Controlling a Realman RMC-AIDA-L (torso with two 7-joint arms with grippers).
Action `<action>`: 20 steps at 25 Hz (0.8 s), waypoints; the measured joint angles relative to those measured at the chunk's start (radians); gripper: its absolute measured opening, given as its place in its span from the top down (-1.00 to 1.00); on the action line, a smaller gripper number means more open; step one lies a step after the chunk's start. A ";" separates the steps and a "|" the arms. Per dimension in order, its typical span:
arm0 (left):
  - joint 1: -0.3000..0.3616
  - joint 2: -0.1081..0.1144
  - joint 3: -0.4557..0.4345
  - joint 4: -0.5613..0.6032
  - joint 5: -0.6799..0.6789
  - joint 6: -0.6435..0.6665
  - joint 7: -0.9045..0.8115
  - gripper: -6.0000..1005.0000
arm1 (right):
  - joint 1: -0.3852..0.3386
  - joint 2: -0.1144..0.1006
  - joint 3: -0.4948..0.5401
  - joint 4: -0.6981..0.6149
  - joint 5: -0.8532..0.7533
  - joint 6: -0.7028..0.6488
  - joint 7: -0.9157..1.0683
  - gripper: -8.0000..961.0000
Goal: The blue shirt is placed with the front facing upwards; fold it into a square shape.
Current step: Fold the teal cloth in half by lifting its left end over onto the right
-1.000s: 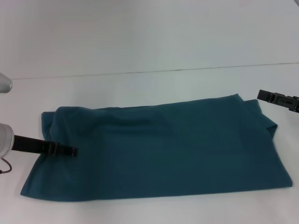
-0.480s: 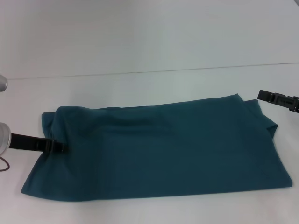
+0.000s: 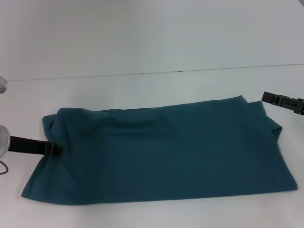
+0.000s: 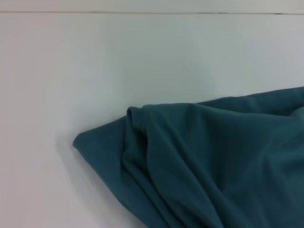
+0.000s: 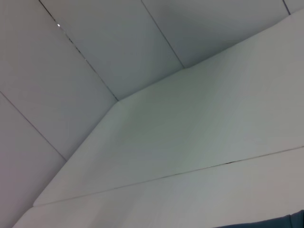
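The blue shirt lies on the white table as a long folded band, running from left to right, with only plain teal cloth showing. My left gripper is low at the shirt's left end, right at the cloth's edge. The left wrist view shows that end's bunched corner of the shirt, with folds. My right gripper hovers just beyond the shirt's far right corner, apart from the cloth. A thin sliver of the shirt shows in the right wrist view.
A thin seam line crosses the table behind the shirt. White table surface surrounds the shirt on all sides. A red-brown cable hangs beside my left arm at the left edge.
My left gripper has drawn back to the left, from over the shirt's left part to its left edge. The shirt and the right arm have stayed put.
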 joint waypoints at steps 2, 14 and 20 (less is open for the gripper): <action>0.004 0.005 -0.003 0.003 0.000 0.000 0.000 0.84 | 0.000 0.000 0.000 0.002 0.000 0.001 0.000 -0.97; 0.020 0.045 -0.045 0.004 0.017 0.009 0.013 0.89 | 0.002 0.000 0.000 0.005 0.000 0.009 0.000 -0.97; 0.022 0.054 -0.076 0.005 0.061 0.011 0.026 0.89 | 0.003 0.000 0.000 0.005 0.002 0.009 0.003 -0.97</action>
